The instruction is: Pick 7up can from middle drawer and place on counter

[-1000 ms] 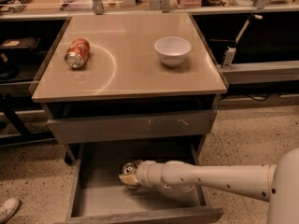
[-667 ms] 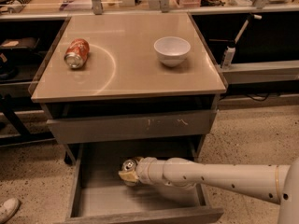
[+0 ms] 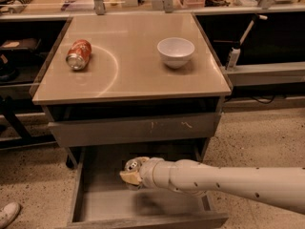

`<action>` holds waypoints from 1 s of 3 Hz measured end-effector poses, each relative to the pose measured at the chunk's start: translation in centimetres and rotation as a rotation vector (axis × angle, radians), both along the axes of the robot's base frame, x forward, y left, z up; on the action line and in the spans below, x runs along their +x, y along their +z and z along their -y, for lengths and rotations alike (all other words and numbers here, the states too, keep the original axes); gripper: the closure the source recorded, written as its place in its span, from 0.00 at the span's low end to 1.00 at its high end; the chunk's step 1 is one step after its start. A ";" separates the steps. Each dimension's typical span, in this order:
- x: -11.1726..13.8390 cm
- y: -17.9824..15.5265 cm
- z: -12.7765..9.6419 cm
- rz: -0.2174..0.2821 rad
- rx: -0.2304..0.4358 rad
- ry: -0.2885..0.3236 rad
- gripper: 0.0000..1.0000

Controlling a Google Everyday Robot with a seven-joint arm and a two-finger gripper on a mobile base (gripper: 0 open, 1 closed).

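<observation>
The middle drawer (image 3: 102, 202) is pulled open below the cabinet, its grey floor showing. My gripper (image 3: 129, 174) reaches into it from the right on a long white arm. The gripper is shut on the 7up can (image 3: 132, 165), whose silver top shows just above the beige fingers (image 3: 127, 177). The can sits at the drawer's back middle, a little above the floor. The beige-tan counter (image 3: 133, 73) lies above, with a pale arc mark on it.
An orange-red can (image 3: 78, 54) lies on its side at the counter's left. A white bowl (image 3: 176, 51) stands at the right. A shut drawer with a scratched front (image 3: 138, 128) is above the open one. A shoe (image 3: 7, 213) is at the bottom left on the floor.
The gripper and the can have shifted slightly upward and toward the drawer's back. The counter's objects have not moved.
</observation>
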State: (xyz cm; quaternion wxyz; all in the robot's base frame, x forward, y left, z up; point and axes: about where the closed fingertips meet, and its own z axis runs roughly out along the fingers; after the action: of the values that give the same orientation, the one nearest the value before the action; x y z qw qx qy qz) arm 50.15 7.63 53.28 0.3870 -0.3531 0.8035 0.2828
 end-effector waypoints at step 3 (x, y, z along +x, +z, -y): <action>-1.8 8.5 -0.2 0.043 0.014 -0.042 1.00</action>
State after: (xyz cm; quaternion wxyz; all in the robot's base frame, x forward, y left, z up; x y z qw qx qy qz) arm 48.33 7.87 61.81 0.4123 -0.3395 0.8002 0.2727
